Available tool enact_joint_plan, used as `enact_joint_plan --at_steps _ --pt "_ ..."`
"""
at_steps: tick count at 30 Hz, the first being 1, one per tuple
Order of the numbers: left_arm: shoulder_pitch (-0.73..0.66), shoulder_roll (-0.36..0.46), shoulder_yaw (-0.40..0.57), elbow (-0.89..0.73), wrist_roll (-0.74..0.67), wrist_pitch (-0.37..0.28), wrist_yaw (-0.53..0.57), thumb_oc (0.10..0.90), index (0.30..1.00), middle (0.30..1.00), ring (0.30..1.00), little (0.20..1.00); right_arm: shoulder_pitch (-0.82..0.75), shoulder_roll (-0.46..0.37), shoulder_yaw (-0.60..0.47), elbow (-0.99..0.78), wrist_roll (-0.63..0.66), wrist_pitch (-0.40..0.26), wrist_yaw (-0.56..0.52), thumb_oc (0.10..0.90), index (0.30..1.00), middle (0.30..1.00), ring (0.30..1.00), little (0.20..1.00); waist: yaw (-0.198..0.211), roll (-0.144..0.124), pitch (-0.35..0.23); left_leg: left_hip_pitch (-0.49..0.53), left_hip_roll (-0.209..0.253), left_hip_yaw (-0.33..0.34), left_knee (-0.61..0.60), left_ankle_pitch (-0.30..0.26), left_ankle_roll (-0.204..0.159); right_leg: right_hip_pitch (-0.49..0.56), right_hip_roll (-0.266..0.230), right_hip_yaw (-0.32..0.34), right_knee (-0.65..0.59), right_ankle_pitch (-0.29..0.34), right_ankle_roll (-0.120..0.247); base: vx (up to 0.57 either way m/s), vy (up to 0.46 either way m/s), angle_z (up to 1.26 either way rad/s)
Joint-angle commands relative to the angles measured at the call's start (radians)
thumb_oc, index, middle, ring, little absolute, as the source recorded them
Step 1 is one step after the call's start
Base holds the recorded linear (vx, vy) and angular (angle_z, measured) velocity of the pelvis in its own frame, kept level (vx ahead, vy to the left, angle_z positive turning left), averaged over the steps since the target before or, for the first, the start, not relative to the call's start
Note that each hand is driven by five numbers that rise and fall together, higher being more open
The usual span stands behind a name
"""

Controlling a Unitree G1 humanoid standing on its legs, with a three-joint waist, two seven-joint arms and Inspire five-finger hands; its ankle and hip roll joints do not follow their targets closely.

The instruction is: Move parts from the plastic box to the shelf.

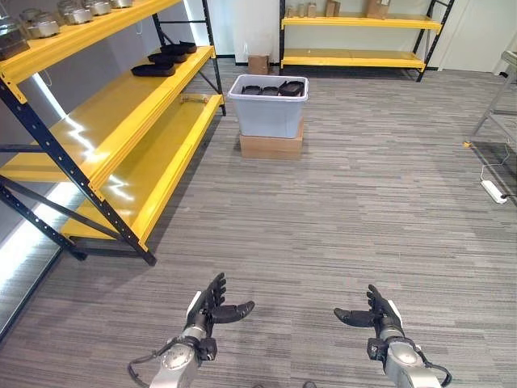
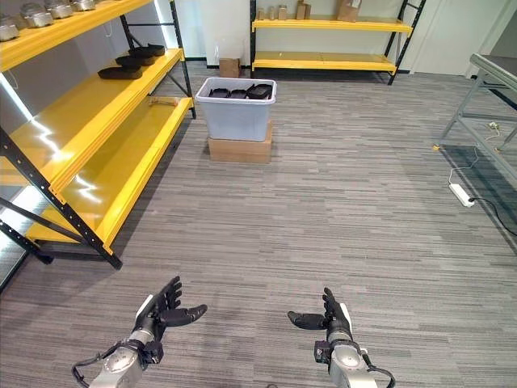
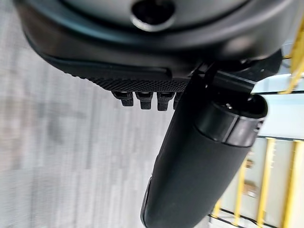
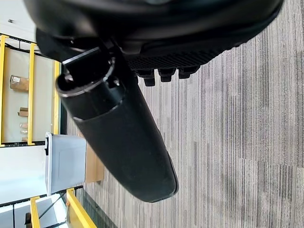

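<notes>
Grey carpet, distant plastic box

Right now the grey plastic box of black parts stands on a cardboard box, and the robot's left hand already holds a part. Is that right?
Not quite. The plastic box does stand on the cardboard box, but the left hand is open and holds nothing, as the left eye view shows.

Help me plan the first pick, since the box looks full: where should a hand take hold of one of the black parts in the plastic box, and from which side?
Probably from above, gripping a raised edge: the black parts lie flat at the open top of the plastic box, whose walls block their sides. Both the left hand and right hand are open and empty, far back from it.
</notes>
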Motion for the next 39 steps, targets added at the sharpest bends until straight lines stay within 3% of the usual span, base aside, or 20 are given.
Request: enact_joint_plan --at_steps 1,4,6,9,14,18,23,27,29,30,31,32,33,34,36,37,39 --pt "-0.102 0.042 0.014 -0.044 -0.037 -0.068 -0.028 0.9 1.0 1.0 1.0 1.0 -0.079 -0.025 -0.038 -0.066 -0.031 -0.084 -0.018 0.9 1.0 1.0 1.0 1.0 0.004 -0.022 -0.038 0.042 0.067 0.029 -0.004 -0.095 -0.066 -0.005 -0.062 -0.036 0.006 -0.009 0.098 -0.02 0.017 0.04" --pt "-0.093 0.037 0.007 -0.037 -0.046 -0.054 0.005 0.9 1.0 1.0 1.0 1.0 -0.092 -0.028 -0.028 -0.054 -0.056 -0.039 -0.101 0.9 1.0 1.0 1.0 1.0 0.012 -0.023 -0.038 0.039 0.059 0.018 -0.004 -0.098 -0.061 -0.006 -0.063 -0.037 0.006 -0.01 0.098 -0.03 0.055 0.06" --pt "-0.083 0.012 0.032 -0.011 -0.141 -0.078 0.023 0.9 1.0 1.0 1.0 1.0 -0.098 -0.025 -0.031 -0.049 -0.043 -0.061 -0.071 0.9 1.0 1.0 1.0 1.0 0.019 -0.027 -0.036 0.043 0.052 0.014 -0.004 -0.102 -0.057 -0.001 -0.065 -0.037 0.006 -0.01 0.099 0.0 0.11 0.06" --pt "-0.068 0.006 0.051 -0.012 -0.106 -0.056 0.021 0.9 1.0 1.0 1.0 1.0 -0.085 -0.021 -0.044 -0.06 -0.028 -0.012 -0.133 0.9 1.0 1.0 1.0 1.0 0.023 -0.033 -0.034 0.042 0.05 0.014 -0.004 -0.104 -0.053 -0.001 -0.07 -0.039 0.006 -0.007 0.102 0.0 0.051 0.02" --pt "-0.071 0.006 0.025 0.028 -0.061 -0.042 0.073 0.9 1.0 1.0 1.0 1.0 -0.089 -0.019 -0.056 -0.016 -0.008 -0.011 -0.163 0.9 1.0 1.0 1.0 1.0 0.023 -0.037 -0.031 0.044 0.046 0.015 -0.004 -0.109 -0.05 -0.001 -0.072 -0.04 0.006 -0.006 0.106 0.01 0.034 0.04" --pt "-0.064 0.001 0.037 0.021 -0.119 -0.051 0.045 0.9 1.0 1.0 1.0 1.0 -0.085 -0.015 -0.057 -0.025 -0.023 -0.017 -0.147 0.9 1.0 1.0 1.0 1.0 0.023 -0.037 -0.029 0.046 0.043 0.017 -0.004 -0.11 -0.046 -0.001 -0.073 -0.037 0.006 -0.005 0.107 0.02 0.05 0.0" --pt "-0.085 0.007 0.003 -0.001 -0.115 -0.022 -0.004 0.9 1.0 1.0 1.0 1.0 -0.074 -0.017 -0.053 -0.01 -0.037 0.065 -0.123 0.9 1.0 1.0 1.0 1.0 0.007 -0.04 -0.027 0.053 0.029 0.025 -0.004 -0.119 -0.032 0.0 -0.075 -0.018 0.006 0.002 0.111 0.04 0.087 -0.02" --pt "-0.112 -0.004 -0.028 -0.015 -0.141 0.005 0.002 0.9 1.0 1.0 1.0 1.0 -0.067 -0.002 -0.048 -0.01 -0.039 0.046 -0.183 0.9 1.0 1.0 1.0 1.0 -0.003 -0.041 -0.015 0.057 0.016 0.024 -0.004 -0.124 -0.009 -0.003 -0.078 -0.007 0.02 0.006 0.113 0.01 0.147 -0.08" --pt "-0.121 -0.014 -0.034 -0.006 -0.199 0.02 -0.045 0.9 1.0 1.0 1.0 1.0 -0.081 -0.005 -0.032 -0.037 -0.089 -0.014 -0.132 0.9 1.0 1.0 1.0 1.0 -0.008 -0.035 -0.003 0.057 0.009 0.019 -0.004 -0.122 0.011 -0.03 -0.069 0.0 0.112 -0.035 0.105 0.0 0.216 -0.14" --pt "-0.122 -0.015 -0.029 -0.01 -0.211 0.023 -0.073 0.9 1.0 1.0 1.0 1.0 -0.078 -0.006 -0.024 -0.073 -0.115 0.006 -0.162 0.9 1.0 1.0 1.0 1.0 -0.013 -0.032 0.004 0.055 0.003 0.019 -0.004 -0.119 0.023 -0.058 -0.063 -0.004 0.183 -0.046 0.103 -0.02 0.232 -0.18" --pt "-0.127 -0.012 -0.03 -0.024 -0.209 0.026 -0.088 0.9 1.0 1.0 1.0 1.0 -0.08 -0.01 -0.028 -0.097 -0.085 0.019 -0.172 0.9 1.0 1.0 1.0 1.0 -0.016 -0.029 0.017 0.052 -0.005 0.019 -0.004 -0.115 0.036 -0.096 -0.06 -0.018 0.269 -0.038 0.108 -0.04 0.273 -0.21" --pt "-0.139 0.0 -0.031 -0.046 -0.22 0.041 -0.074 0.9 1.0 1.0 1.0 1.0 -0.084 -0.004 -0.03 -0.098 -0.033 0.013 -0.167 0.9 1.0 1.0 1.0 1.0 -0.016 -0.023 0.039 0.057 -0.011 0.024 -0.004 -0.123 0.054 -0.193 -0.091 -0.056 0.461 0.008 0.135 -0.02 0.306 -0.42" --pt "-0.15 0.003 -0.032 -0.043 -0.223 0.044 -0.06 0.9 1.0 1.0 1.0 1.0 -0.094 0.002 -0.024 -0.087 -0.026 -0.013 -0.141 0.9 1.0 1.0 1.0 1.0 -0.011 -0.011 0.055 0.062 -0.008 0.04 -0.004 -0.128 0.052 -0.255 -0.118 -0.096 0.575 0.041 0.143 0.08 0.294 -0.43" --pt "-0.151 -0.001 -0.031 -0.034 -0.227 0.041 -0.054 0.9 1.0 1.0 1.0 1.0 -0.102 0.007 -0.014 -0.082 -0.025 -0.027 -0.109 0.9 1.0 1.0 1.0 1.0 -0.011 -0.01 0.065 0.085 -0.016 0.041 -0.004 -0.151 0.044 -0.283 -0.133 -0.119 0.598 0.043 0.168 0.18 0.109 -0.53" --pt "-0.15 -0.001 -0.016 -0.035 -0.286 0.011 -0.105 0.9 1.0 1.0 1.0 1.0 -0.082 0.008 -0.016 -0.099 -0.032 -0.083 -0.04 0.9 1.0 1.0 1.0 1.0 -0.043 -0.032 0.073 0.119 -0.038 0.019 -0.004 -0.17 0.04 -0.32 -0.076 -0.111 0.394 0.092 0.166 0.43 -0.178 -0.16" --pt "-0.133 -0.012 -0.004 -0.04 -0.308 0.019 -0.129 0.9 1.0 1.0 1.0 1.0 -0.047 0.009 -0.035 -0.113 -0.037 -0.105 0.021 0.9 1.0 1.0 1.0 1.0 -0.058 -0.049 0.075 0.156 -0.054 -0.01 -0.004 -0.187 0.034 -0.339 -0.076 -0.11 0.177 0.14 0.169 0.63 -0.279 0.25" --pt "-0.111 -0.026 -0.01 -0.032 -0.292 -0.004 -0.157 0.9 1.0 1.0 1.0 1.0 -0.029 0.019 -0.041 -0.092 -0.016 -0.111 -0.013 0.9 1.0 1.0 1.0 1.0 -0.047 -0.038 0.075 0.201 -0.041 -0.001 -0.004 -0.215 0.018 -0.332 -0.094 -0.165 0.053 0.147 0.179 0.6 -0.292 0.23"
